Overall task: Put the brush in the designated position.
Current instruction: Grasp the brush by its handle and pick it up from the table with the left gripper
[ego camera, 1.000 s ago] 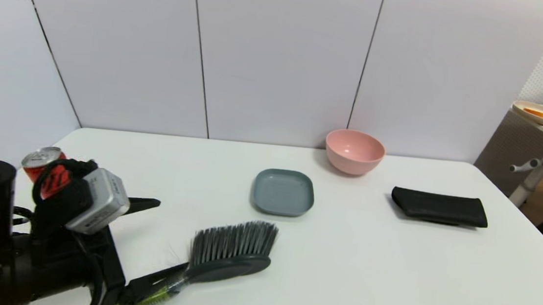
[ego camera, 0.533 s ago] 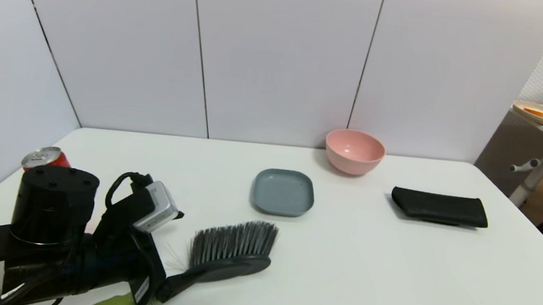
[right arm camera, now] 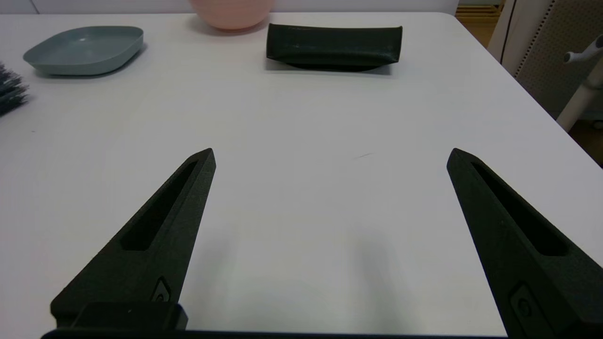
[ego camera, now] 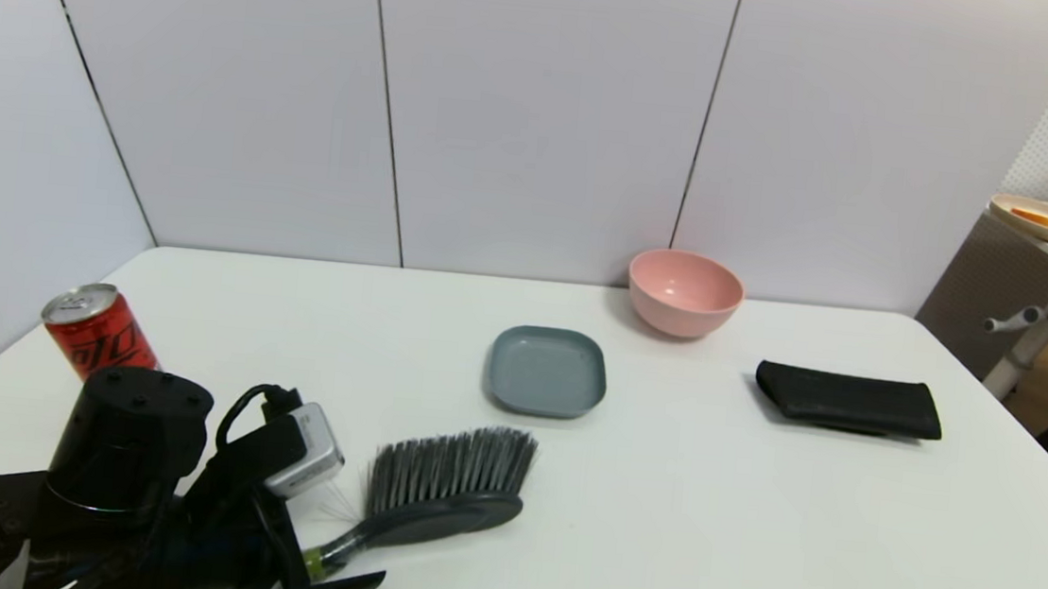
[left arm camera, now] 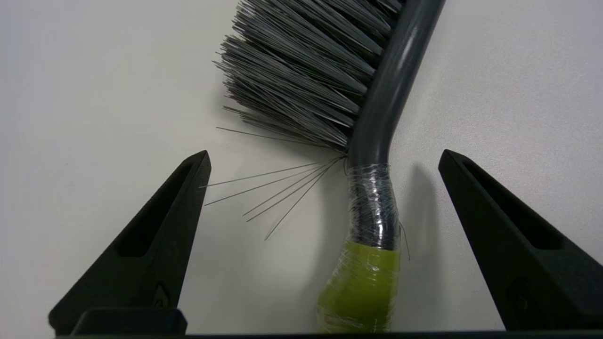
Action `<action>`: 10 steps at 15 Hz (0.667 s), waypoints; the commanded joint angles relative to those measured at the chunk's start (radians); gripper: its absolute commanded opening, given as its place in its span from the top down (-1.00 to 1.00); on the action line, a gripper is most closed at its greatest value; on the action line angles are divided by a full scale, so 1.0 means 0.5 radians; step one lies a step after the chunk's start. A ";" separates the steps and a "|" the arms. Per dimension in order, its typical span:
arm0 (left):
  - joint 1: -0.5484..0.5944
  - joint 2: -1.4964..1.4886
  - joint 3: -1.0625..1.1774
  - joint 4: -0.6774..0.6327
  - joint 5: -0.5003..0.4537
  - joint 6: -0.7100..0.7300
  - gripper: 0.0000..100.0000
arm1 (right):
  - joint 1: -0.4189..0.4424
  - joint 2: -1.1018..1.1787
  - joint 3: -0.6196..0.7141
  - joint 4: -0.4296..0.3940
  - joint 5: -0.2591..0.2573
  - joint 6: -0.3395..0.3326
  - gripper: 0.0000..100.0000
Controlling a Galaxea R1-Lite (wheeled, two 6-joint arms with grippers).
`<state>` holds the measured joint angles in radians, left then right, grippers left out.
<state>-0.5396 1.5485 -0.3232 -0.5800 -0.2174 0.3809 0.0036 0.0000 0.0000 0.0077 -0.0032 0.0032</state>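
The hand brush [ego camera: 440, 496] lies on its side on the white counter [ego camera: 702, 538], near the front left. It looks light and rigid in the handle, though the long bristles would bend, so the slim lime-green handle is the sensible hold. The left claw [left arm camera: 322, 160] stands wide, straddling the handle's film-wrapped neck without touching it. The right claw [right arm camera: 330, 157], also wide, hovers over bare counter. A grey square plate [ego camera: 547, 371], pink bowl [ego camera: 685, 291], black pouch [ego camera: 847, 400] and red can [ego camera: 99, 331] stand apart, none blocking.

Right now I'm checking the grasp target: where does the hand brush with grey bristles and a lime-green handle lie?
The brush lies flat on the white table, front left in the head view, just before the grey square plate, its handle between the open left gripper fingers.
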 commanded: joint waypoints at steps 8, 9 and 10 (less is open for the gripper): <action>-0.013 0.118 -0.013 -0.003 -0.013 0.008 1.00 | 0.002 0.003 0.003 0.000 0.000 0.000 -1.00; -0.016 0.121 -0.016 -0.006 -0.016 0.008 1.00 | -0.001 0.003 0.003 0.000 0.000 0.000 -1.00; -0.022 0.124 -0.019 -0.006 -0.016 0.005 1.00 | 0.002 0.003 0.003 0.000 0.000 0.000 -1.00</action>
<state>-0.5468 1.6034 -0.3309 -0.5806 -0.2240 0.3828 0.0036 0.0000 0.0000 0.0077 -0.0032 0.0028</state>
